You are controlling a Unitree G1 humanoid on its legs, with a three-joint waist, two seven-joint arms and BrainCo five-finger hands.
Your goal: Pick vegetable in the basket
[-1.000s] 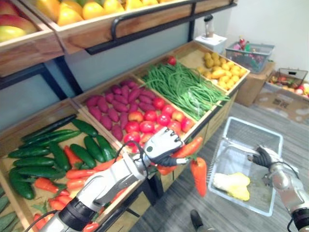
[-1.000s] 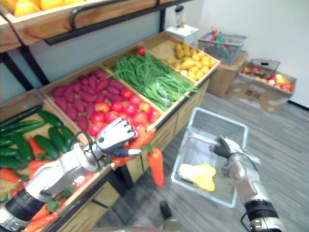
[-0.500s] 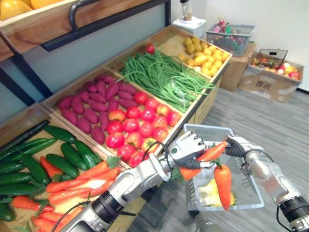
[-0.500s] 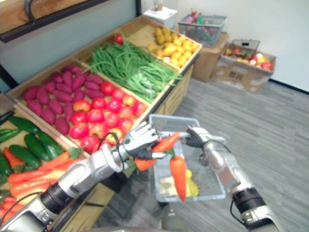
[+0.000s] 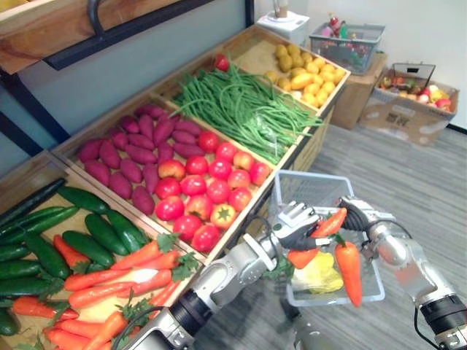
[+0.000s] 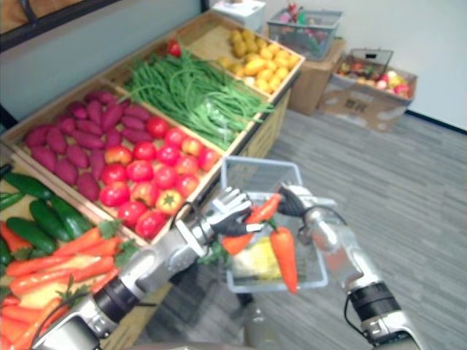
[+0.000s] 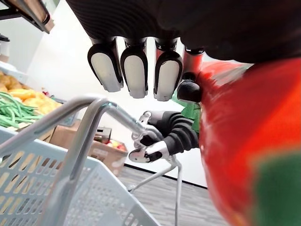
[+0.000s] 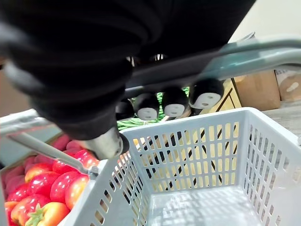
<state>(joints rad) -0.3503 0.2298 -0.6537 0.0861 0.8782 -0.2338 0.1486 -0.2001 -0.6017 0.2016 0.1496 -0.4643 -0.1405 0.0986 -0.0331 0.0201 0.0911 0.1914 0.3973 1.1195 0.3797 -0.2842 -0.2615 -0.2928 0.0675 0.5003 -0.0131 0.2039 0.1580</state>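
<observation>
Floor (image 5: 416, 171) of grey planks runs along a wooden stand (image 5: 321, 138), with a white wall (image 5: 423, 29) at the far end. Bins on the stand hold cucumbers (image 5: 80, 233), a carrot heap (image 5: 120, 281), sweet potatoes (image 5: 135, 149), tomatoes (image 5: 211, 186), green beans (image 5: 241, 109) and yellow produce (image 5: 310, 73). Cardboard boxes (image 5: 405, 117) stand by the wall, and a wire basket (image 5: 346, 36) of goods rests on one of them.

My right hand (image 5: 359, 216) has its fingers wrapped round the handle (image 8: 225, 59) of the grey basket (image 5: 292, 182), which hangs just beside the stand's front edge, near the tomatoes. A yellow item (image 5: 317, 273) lies on the basket's bottom.

My left hand (image 5: 295, 222) is clenched round a carrot bunch (image 5: 328, 222), held above the basket. One carrot points up towards my right hand and ends just beside it; I cannot tell whether they touch. Another carrot (image 5: 349, 270) dangles tip down over the basket's near rim, in front of my right forearm. The bunch and my left hand cover part of the basket's opening.
</observation>
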